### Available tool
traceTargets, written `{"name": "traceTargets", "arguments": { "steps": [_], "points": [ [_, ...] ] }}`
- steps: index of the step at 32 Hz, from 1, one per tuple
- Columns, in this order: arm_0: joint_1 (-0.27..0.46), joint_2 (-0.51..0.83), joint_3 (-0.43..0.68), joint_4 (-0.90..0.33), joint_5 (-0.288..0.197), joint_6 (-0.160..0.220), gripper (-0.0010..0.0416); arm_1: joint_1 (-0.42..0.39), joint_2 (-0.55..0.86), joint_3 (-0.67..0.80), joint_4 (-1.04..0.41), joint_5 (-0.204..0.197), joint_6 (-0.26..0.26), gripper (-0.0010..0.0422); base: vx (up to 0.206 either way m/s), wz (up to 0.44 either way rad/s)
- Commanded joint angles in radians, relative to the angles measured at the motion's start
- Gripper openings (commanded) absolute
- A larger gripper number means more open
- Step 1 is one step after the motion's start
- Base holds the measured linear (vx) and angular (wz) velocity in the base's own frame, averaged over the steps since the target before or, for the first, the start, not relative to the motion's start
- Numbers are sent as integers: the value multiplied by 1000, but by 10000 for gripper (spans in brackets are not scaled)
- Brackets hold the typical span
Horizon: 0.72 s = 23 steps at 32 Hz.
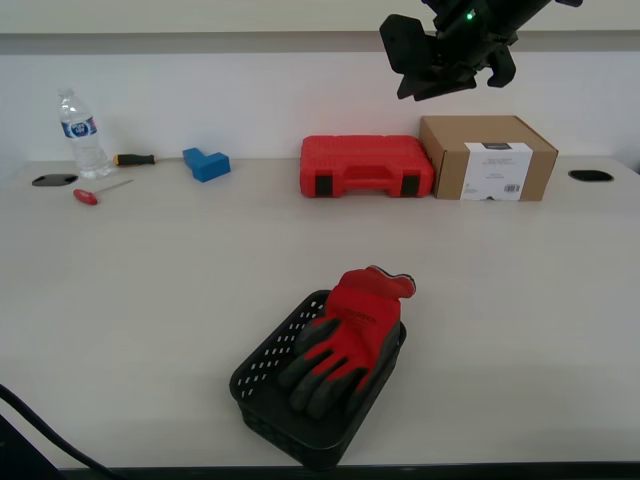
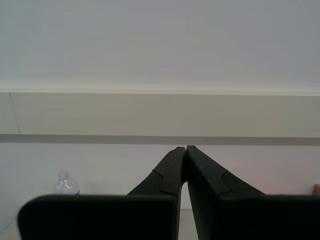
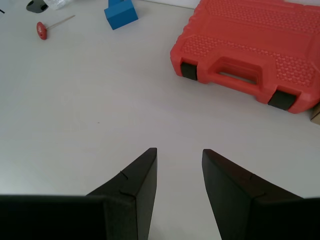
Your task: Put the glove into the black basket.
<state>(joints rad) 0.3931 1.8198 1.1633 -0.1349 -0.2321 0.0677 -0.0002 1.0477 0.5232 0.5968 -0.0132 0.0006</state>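
The glove (image 1: pixel 350 335) lies in the black basket (image 1: pixel 262 372), cuff poking out at 1 o'clock. My first gripper (image 3: pixel 179 156) is apart and empty; my second gripper (image 2: pixel 186 150) is pressed closed on nothing. The job looks done; just stay clear.

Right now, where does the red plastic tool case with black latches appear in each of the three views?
Exterior view: the red plastic tool case stands at the table's far edge, beside the brown cardboard box.
First wrist view: the case lies beyond my open first gripper.
Second wrist view: not in it.
Shared landmark: the blue block.
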Motion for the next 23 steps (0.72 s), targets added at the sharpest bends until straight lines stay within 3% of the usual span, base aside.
{"name": "traceTargets", "arguments": {
  "steps": [1,23],
  "points": [
    [0,0,1,0,2,0,124,0,0,0,3,2,0,0,0,0],
    [0,0,1,0,2,0,124,0,0,0,3,2,0,0,0,0]
  ]
}}
